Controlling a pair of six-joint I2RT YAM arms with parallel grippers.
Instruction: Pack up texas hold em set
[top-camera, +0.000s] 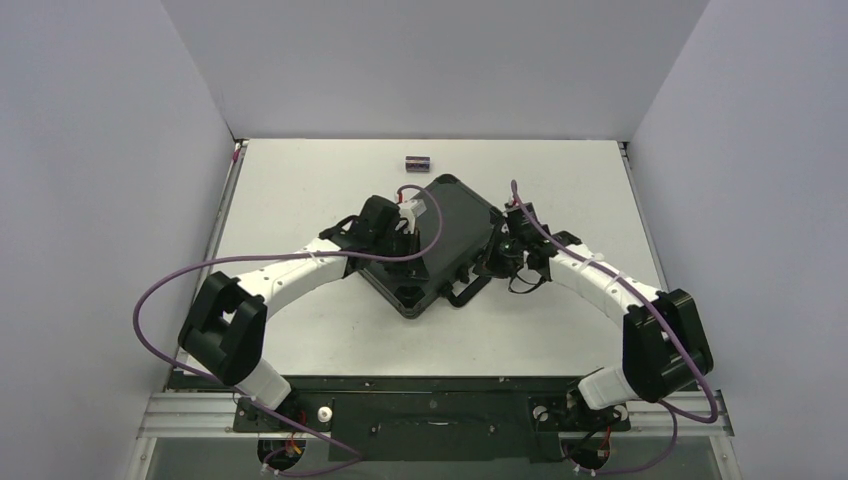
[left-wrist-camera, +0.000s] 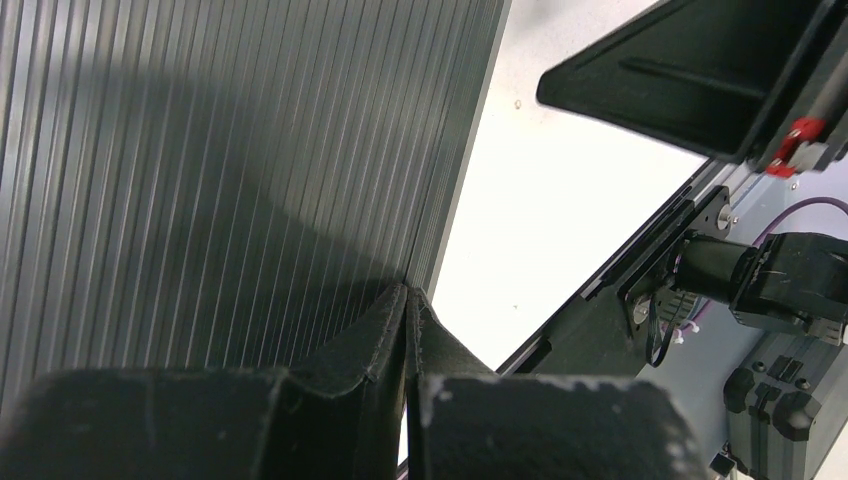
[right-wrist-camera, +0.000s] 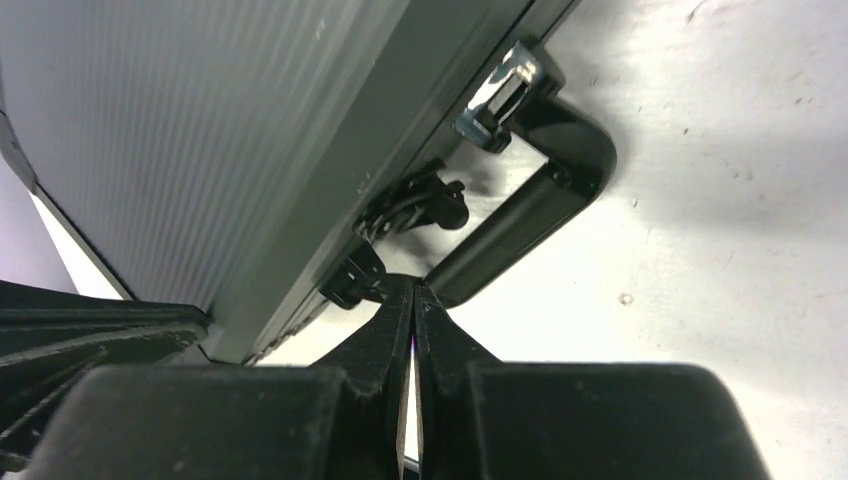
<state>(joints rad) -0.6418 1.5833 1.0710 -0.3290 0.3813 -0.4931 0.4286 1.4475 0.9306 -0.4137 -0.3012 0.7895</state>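
On the bench (top-camera: 560, 330), the case (top-camera: 455, 225) lies shut at the middle, turned cornerwise, with its handle (right-wrist-camera: 575, 165) toward the near-right. The left gripper (left-wrist-camera: 408, 292) — jaws pressed together, empty — sits at the ribbed lid's edge. The right gripper (right-wrist-camera: 413, 285), likewise closed on nothing, is beside a latch (right-wrist-camera: 415, 205). A small dark piece (top-camera: 417, 162) lies near the far edge.

White bench (top-camera: 300, 190), matte, bearing a few faint specks (right-wrist-camera: 625, 298) seen in the right wrist view. Plain grey panels enclose it on three sides: back wall (top-camera: 430, 60), left wall (top-camera: 90, 180), right wall (top-camera: 760, 180). Along its near edge run a silver metal rail (top-camera: 190, 415) and a black base plate (top-camera: 440, 412).
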